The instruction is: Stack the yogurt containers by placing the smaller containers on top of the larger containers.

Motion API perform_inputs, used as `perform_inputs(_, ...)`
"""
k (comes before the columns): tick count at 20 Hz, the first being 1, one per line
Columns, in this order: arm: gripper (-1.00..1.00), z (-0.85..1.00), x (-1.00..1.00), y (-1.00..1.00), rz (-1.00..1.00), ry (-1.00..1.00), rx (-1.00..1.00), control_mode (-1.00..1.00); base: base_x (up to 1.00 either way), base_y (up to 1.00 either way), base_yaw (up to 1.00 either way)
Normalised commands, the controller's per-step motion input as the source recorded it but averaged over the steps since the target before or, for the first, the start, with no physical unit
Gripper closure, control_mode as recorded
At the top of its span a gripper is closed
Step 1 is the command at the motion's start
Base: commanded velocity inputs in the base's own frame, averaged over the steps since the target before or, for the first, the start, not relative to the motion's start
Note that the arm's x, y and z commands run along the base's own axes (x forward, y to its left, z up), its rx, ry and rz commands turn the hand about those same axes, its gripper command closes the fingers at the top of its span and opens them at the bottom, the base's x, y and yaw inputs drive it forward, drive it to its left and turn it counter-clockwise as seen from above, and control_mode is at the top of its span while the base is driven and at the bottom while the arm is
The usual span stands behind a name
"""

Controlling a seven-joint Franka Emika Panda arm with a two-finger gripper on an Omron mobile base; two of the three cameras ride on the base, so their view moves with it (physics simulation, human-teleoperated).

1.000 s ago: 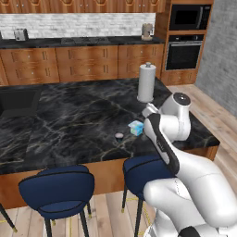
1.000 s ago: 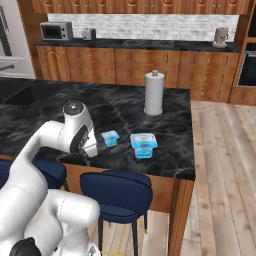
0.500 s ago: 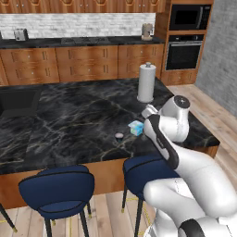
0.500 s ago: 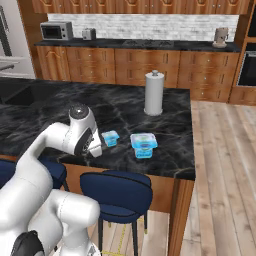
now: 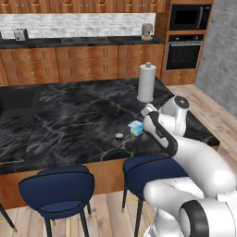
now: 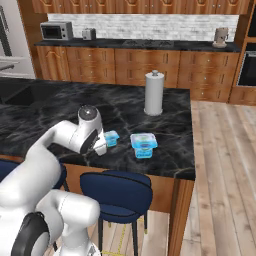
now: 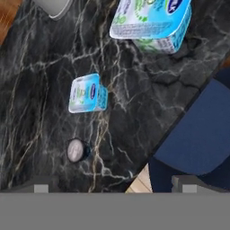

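The larger container, a teal-and-white boxy pack (image 6: 143,144) (image 7: 150,20), stands near the counter's front edge. To its left is the small light-blue pack (image 6: 111,138) (image 5: 135,127) (image 7: 87,93). Further left sits the tiny dark cup with a pale top (image 5: 119,136) (image 7: 75,149). My gripper (image 7: 112,187) (image 6: 100,147) hovers above the counter just left of the small pack, open and holding nothing. In the hand view, both small containers lie ahead of the fingertips (image 7: 41,187). My arm hides the larger pack in the left base view.
A tall white paper-towel roll (image 5: 146,83) (image 6: 154,93) stands behind the packs. Blue bar stools (image 5: 59,191) (image 6: 116,186) (image 7: 197,130) sit below the front counter edge (image 6: 130,170). A dark sink (image 5: 18,99) is at the far left.
My hand has drifted slightly toward the small light-blue pack. The containers have not moved and the gripper stays open.
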Motion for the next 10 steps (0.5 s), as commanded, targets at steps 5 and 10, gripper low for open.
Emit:
perform_inputs(5, -1.0, -0.17, 0.29, -0.01, 0.0, 0.0, 0.1, -1.0, 0.0, 0.0, 0.0)
perform_inputs(10, -1.0, -0.16, 0.27, 0.0, -0.01, 0.0, 0.02, -1.0, 0.0, 0.0, 0.0)
